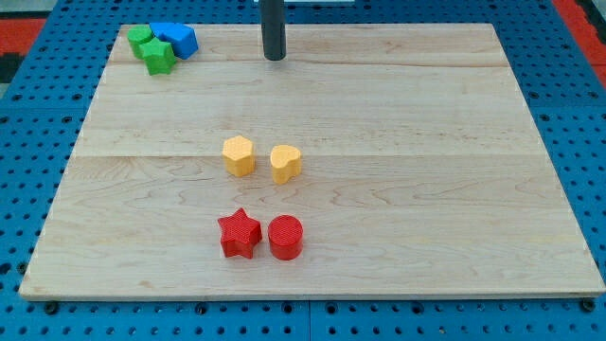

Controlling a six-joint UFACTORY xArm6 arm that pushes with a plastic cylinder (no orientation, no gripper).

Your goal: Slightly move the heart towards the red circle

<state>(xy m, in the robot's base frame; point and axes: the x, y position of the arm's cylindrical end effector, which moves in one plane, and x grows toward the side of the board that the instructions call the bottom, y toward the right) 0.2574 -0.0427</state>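
A yellow heart lies near the middle of the wooden board. A red circle sits straight below it, toward the view's bottom. A red star sits just left of the circle. A yellow hexagon sits just left of the heart. My tip is at the view's top, well above the heart and apart from every block.
At the top left corner, a green block, a green block and blue blocks are clustered together. The board lies on a blue pegboard surface.
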